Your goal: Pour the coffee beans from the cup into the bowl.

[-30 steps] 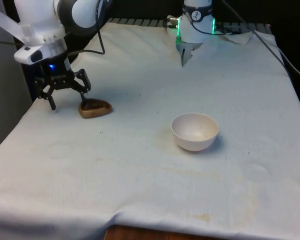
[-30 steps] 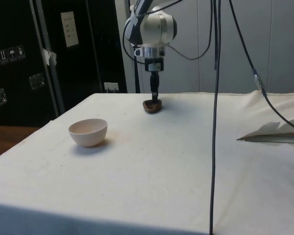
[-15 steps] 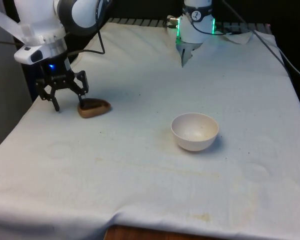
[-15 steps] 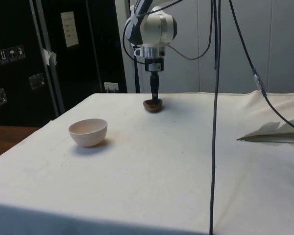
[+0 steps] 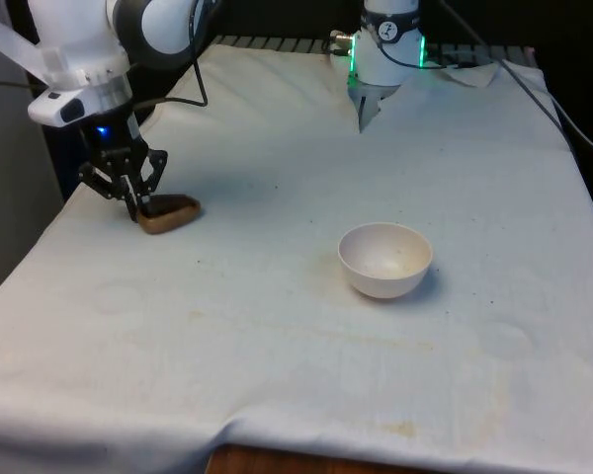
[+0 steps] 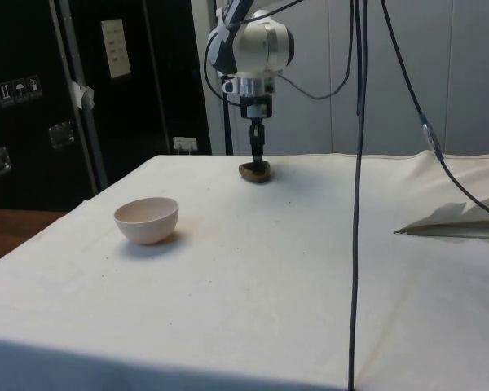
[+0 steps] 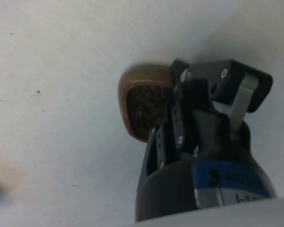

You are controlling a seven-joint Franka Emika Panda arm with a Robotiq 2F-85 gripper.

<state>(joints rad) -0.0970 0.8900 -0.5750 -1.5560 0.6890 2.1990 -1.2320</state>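
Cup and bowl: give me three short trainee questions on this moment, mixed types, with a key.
1. True or false: the cup holds coffee beans.
2. On the front view's which side of the cup is the bowl: A left, B right?
3. What is the hand shut on?

Key:
1. True; the wrist view shows dark beans inside.
2. B.
3. The cup's rim; the cup sits on the cloth.

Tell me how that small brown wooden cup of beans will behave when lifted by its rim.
The small brown wooden cup looks rigid, likely light. The hand pinches one rim edge, so it may tilt and spill its coffee beans. It sits low and wide: unlikely to roll.
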